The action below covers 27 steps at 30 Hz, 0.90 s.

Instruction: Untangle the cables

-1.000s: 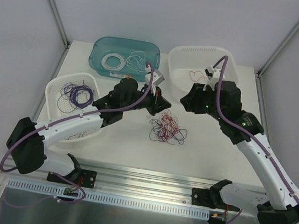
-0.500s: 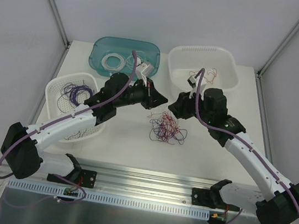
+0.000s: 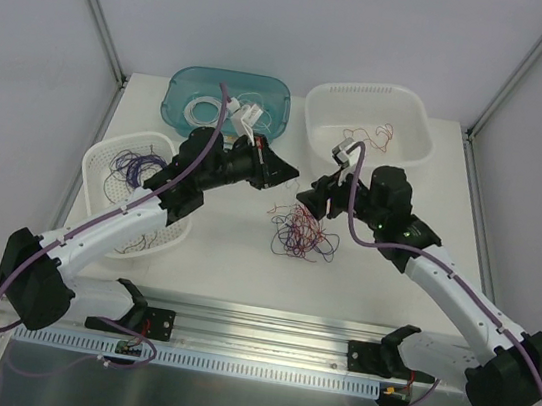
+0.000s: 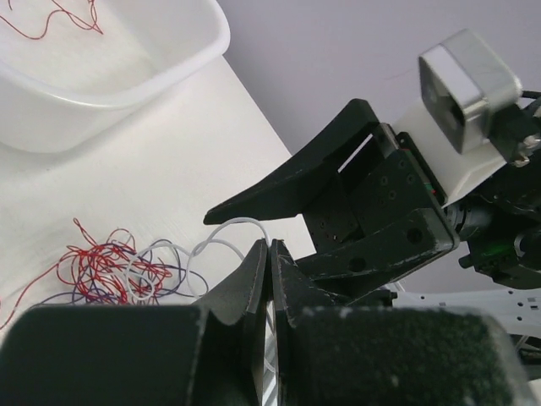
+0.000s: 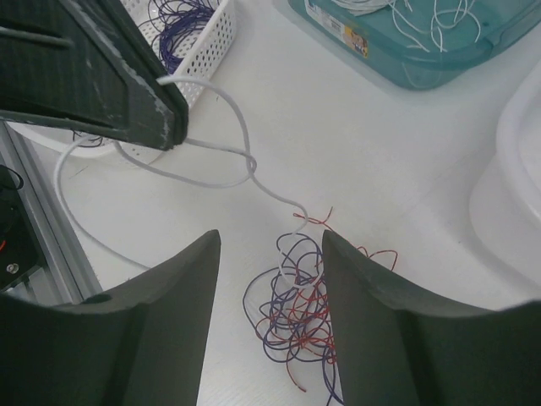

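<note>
The cables are a small clump of red, dark purple and white wires on the white table, also in the left wrist view and the right wrist view. My left gripper is shut on a white wire just up-left of the clump. That white wire runs in loops from its fingertips down into the clump. My right gripper is open and empty, held high and pointing sideways toward my left gripper and its white wire.
A teal bin with white wires stands at the back. A white bin with red wires stands at the back right. A white basket with purple wires stands on the left. A metal rail runs along the near edge.
My right gripper has moved down-left from in front of the white bin to over the clump. My left arm has lifted and turned, its gripper staying just up-left of the clump.
</note>
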Motion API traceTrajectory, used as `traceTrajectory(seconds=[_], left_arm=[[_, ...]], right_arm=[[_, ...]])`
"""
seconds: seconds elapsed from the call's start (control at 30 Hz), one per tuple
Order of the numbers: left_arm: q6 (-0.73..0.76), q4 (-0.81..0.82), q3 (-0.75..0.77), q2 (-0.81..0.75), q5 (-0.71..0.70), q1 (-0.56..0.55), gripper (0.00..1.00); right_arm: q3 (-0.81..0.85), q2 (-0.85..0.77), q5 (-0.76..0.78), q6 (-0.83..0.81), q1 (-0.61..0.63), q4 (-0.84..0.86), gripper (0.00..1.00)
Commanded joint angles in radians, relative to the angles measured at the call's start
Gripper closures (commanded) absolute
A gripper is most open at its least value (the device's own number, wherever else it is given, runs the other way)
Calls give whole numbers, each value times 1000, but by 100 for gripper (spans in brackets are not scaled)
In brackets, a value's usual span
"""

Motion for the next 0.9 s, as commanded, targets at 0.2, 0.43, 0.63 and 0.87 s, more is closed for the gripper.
traceTrajectory(seconds=[0.2, 0.43, 0.63, 0.87], left_arm=[[-117, 47, 36, -29, 12, 6, 100], [-185, 90, 39, -12, 43, 7, 100], [-225, 109, 40, -3, 57, 7, 100], [-255, 113, 37, 9, 61, 7, 100]], right_arm=[[57, -30, -96, -39, -2, 146, 49], [79, 5, -107, -2, -1, 209, 50], [97, 30, -114, -5, 4, 219, 52], [108, 33, -105, 9, 11, 245, 62]])
